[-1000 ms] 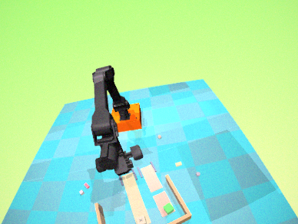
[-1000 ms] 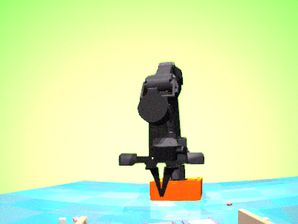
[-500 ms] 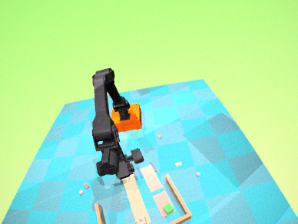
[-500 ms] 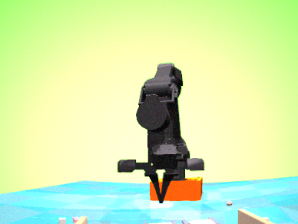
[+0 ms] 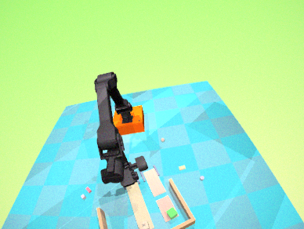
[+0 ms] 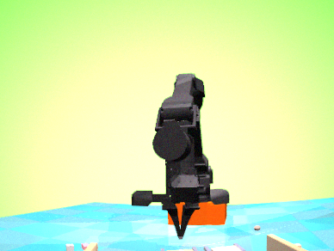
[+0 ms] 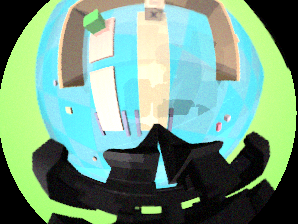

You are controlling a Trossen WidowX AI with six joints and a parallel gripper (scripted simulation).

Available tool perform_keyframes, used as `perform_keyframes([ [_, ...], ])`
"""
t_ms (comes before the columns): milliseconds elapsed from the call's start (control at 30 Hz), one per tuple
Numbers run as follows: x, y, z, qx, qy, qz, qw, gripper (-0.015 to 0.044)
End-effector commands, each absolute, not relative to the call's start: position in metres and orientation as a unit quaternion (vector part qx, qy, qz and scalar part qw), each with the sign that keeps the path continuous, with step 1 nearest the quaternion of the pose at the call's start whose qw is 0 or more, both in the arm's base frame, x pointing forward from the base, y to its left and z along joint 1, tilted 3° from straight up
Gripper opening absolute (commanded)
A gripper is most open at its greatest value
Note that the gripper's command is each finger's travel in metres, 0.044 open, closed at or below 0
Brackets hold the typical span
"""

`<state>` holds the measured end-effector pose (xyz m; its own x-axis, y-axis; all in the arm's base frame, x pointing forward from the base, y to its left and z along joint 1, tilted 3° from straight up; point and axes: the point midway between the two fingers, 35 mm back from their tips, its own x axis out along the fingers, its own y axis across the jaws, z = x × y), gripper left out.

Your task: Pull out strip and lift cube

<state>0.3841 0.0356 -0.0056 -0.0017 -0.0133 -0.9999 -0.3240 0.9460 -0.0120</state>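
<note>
A long beige strip [image 5: 138, 204] [image 7: 153, 60] lies in one piece. At its far end sits a pale cube [image 5: 145, 225] [image 7: 153, 13] with a dark X mark. Beside it is a strip in two parts with a gap between them: a near piece [image 5: 155, 183] [image 7: 106, 97] and a far piece [image 5: 164, 205] [image 7: 102, 47]. A green cube [image 5: 172, 212] [image 7: 94, 21] sits on the far piece. My gripper [image 6: 180, 237] [image 7: 156, 126] is shut and empty, pointing down, its tips together by the whole strip's near end. Whether they touch the strip is unclear.
Wooden walls [image 5: 182, 201] [image 7: 72, 50] stand around the strips' far ends. Thin purple rails [image 5: 156, 170] [image 7: 126, 123] flank the near ends. A pink block [image 5: 88, 190] [image 7: 218, 127], a white block [image 5: 83, 197] [image 7: 227, 118] and a yellow block [image 5: 182, 168] [image 7: 69, 110] lie outside. The orange base [image 5: 131, 127] [image 6: 202, 215] is behind.
</note>
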Motion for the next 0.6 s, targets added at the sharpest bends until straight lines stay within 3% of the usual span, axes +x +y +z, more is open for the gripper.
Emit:
perform_keyframes([
  [0,0.382,0.036,-0.015,-0.121,0.702,0.115,0.692,0.0000],
  [567,0.381,0.034,-0.038,-0.121,0.702,0.115,0.692,0.0000],
])
